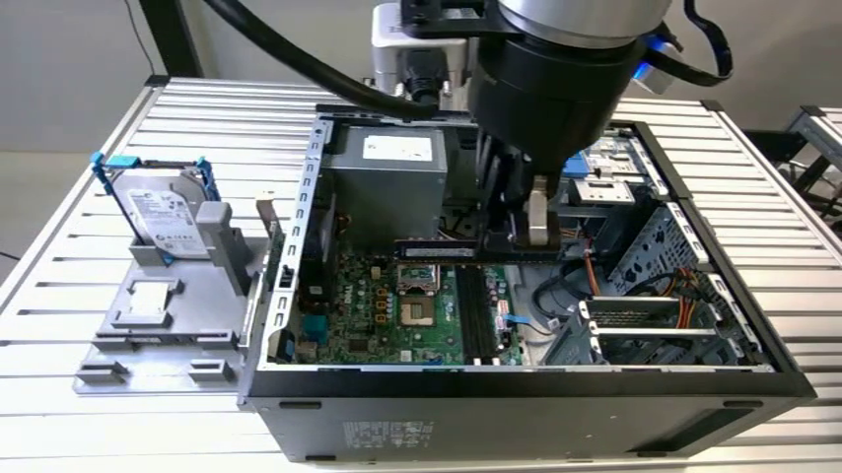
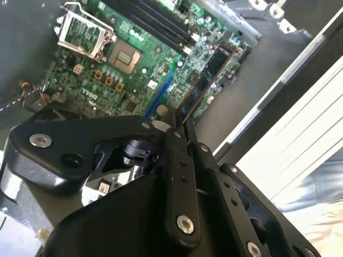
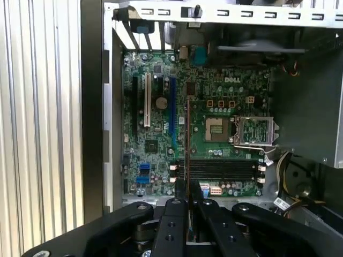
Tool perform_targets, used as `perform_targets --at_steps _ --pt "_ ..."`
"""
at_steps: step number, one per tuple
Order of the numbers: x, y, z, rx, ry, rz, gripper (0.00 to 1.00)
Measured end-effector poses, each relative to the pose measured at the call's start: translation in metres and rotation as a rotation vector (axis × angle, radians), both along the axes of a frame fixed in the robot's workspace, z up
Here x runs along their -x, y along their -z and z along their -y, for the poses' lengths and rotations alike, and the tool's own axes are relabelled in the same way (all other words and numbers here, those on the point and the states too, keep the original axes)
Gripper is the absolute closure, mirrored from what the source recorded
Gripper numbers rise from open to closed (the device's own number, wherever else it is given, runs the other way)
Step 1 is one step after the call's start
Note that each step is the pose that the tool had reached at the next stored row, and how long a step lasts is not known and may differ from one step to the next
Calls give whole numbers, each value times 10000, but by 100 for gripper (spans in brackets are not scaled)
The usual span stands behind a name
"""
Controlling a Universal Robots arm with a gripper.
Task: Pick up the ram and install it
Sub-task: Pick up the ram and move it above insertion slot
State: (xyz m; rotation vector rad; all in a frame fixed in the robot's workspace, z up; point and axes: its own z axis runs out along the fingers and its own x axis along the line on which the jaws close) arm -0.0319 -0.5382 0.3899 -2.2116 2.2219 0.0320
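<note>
As the arm reaches down into the open computer case point(image 1: 526, 394), the gripper point(image 1: 516, 241) pinches the ram point(image 1: 441, 251), fingers pressed together on its flat faces. The ram is held level above the motherboard point(image 1: 394, 320), over the CPU socket point(image 1: 418, 276), clear of the board. In the first wrist view the stick shows edge-on, a thin line running out from between the fingers point(image 3: 177, 214) of the gripper point(image 3: 187, 206): ram point(image 3: 187, 144), ram point(image 2: 206, 85), gripper point(image 2: 179, 126). It lies crosswise to the long black slots point(image 3: 220, 168), not seated in them. The case sits mid tabletop point(image 1: 79, 434). A hard drive point(image 1: 161, 212) in a blue frame stands on a grey fixture point(image 1: 145, 340) near the tabletop edge on the exterior view's left.
</note>
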Motion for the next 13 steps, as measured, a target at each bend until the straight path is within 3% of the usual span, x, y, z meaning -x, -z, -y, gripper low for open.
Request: perform_targets --at_steps 6,13 --pt "-207 0 -2 0 -1 -1 100" --pt "-223 0 -20 -1 1 0 100"
